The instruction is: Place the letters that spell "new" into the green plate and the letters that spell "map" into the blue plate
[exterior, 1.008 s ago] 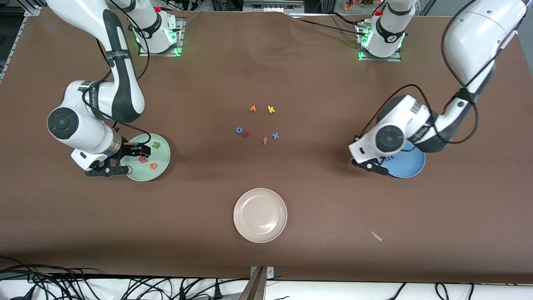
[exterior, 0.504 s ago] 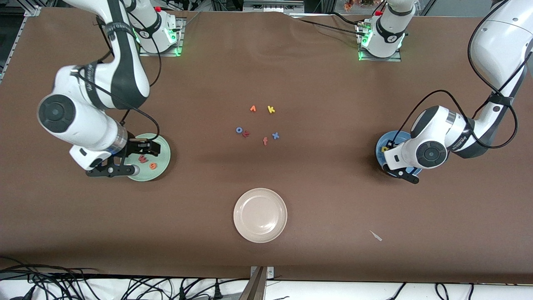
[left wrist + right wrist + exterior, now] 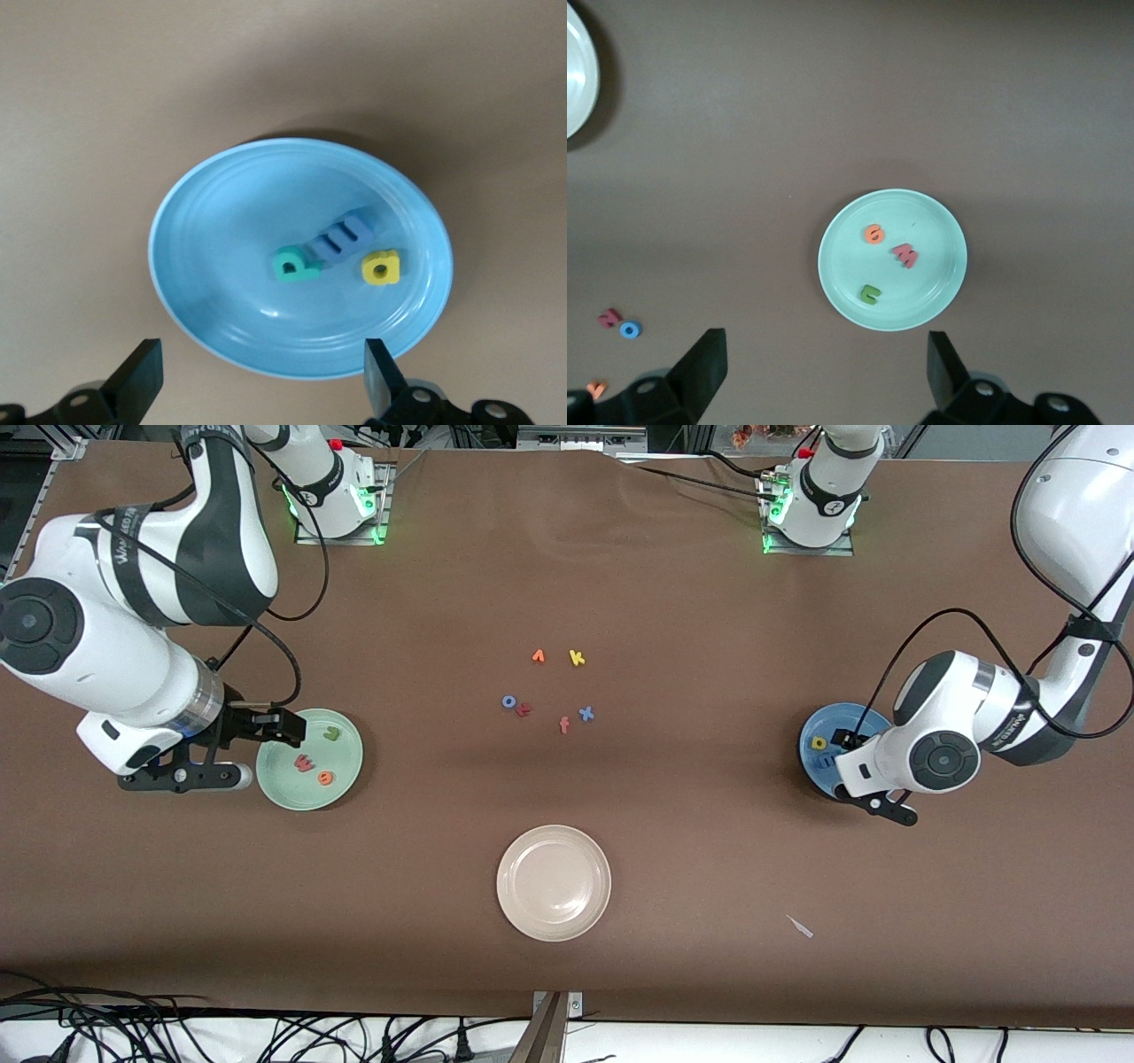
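The brown table (image 3: 567, 824) carries three round plates, and the cream-white plate (image 3: 554, 882) near its front edge serves as landmark. The pale mint-green plate (image 3: 309, 759) sits well toward the right arm's end from it and a little farther from the front camera; the medium-blue plate (image 3: 828, 746) sits likewise toward the left arm's end.

A second ago the left gripper (image 3: 261, 376) was low on the blue plate with its jaws nearly together. Now it has risen over that plate's rim, jaws spread wide and holding nothing. The right gripper (image 3: 824, 372) has also lifted away, hanging just off the green plate's rim toward the right arm's end, jaws wide and empty.

The left wrist view shows what the release left: a blue foam m (image 3: 344, 235), a teal-green p (image 3: 293, 266) and a yellow a (image 3: 381, 267) lie together in the blue plate, the m apparently touching the p. In the green plate lie a green foam n (image 3: 870, 293), a red-pink w (image 3: 904, 256) and an orange e (image 3: 873, 234), apart from one another.

Farther from the front camera than the cream plate, the loose spare letters (image 3: 549, 691) remain on the bare table.

Both words look sorted, so the task seems complete; only retreat of the arms would be left.
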{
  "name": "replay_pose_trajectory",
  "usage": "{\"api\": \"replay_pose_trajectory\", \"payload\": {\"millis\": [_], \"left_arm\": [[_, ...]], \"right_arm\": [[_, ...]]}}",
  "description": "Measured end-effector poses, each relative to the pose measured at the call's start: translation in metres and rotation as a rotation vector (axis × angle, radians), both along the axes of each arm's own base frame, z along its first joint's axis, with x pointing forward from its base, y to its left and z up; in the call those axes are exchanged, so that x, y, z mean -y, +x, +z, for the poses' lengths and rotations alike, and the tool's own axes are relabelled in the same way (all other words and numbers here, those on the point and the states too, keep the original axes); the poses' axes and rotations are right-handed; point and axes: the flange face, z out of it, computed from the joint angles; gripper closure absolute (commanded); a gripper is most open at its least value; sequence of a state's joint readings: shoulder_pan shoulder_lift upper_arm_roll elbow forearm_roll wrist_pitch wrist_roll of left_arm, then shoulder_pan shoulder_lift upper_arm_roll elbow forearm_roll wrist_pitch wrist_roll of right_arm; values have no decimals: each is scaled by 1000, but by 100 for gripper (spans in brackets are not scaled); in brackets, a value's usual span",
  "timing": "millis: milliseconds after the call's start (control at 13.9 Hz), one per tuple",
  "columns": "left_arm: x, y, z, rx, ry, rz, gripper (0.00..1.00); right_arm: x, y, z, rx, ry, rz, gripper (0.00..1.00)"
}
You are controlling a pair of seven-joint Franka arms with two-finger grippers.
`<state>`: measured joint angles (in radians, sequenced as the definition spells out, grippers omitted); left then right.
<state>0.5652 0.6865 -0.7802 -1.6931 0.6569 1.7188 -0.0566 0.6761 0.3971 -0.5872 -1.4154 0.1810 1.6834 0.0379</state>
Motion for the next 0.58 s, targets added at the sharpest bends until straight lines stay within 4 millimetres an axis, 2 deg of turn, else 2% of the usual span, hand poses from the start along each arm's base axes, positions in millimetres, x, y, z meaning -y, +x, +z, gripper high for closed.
{"api": "replay_pose_trajectory", "payload": {"millis": [144,216,432,576], "left_arm": [[-5,5,12,-6,0,25,0],[-7,8,18,-5,-1,37,0],[-12,16,34,0,-19,76,0],[-15,18,42,1,-16,93,0]], "right_arm": [[11,-9,18,-24,40,3,0],[25,-17,32,-33,50,2,0],[63,-47,68,-38,86,-16,0],[74,-66,83,-26,79,-13,0]]}}
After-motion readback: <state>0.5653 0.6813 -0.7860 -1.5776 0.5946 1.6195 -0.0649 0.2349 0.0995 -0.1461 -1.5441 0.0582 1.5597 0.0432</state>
